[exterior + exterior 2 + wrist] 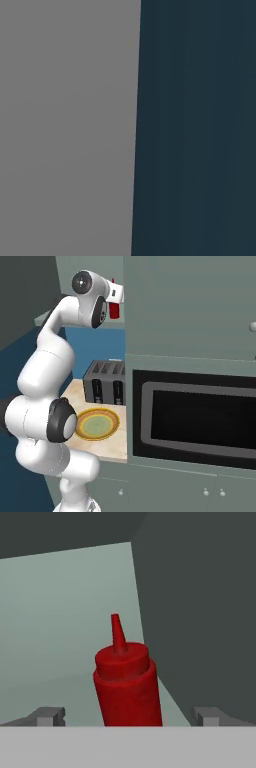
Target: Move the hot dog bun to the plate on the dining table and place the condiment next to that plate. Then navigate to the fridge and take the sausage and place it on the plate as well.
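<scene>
The condiment (127,682) is a slim red squeeze bottle with a pointed cap. It stands upright in a pale grey-green recess, close in front of the hand. My gripper (130,716) is open, with one grey fingertip on each side of the bottle and a gap to both. From the right base view, the raised arm reaches high to the gripper (118,298), and the white hand covers the middle of the condiment (114,311). The hot dog bun, dining table, fridge and sausage are out of view.
Below the arm, a dark toaster (105,383) and a golden-yellow dish with a greenish centre (96,424) sit on a beige counter (107,448). A tall cabinet with a built-in dark oven (195,416) stands right. A grey wall (65,125) meets a dark blue panel (200,125).
</scene>
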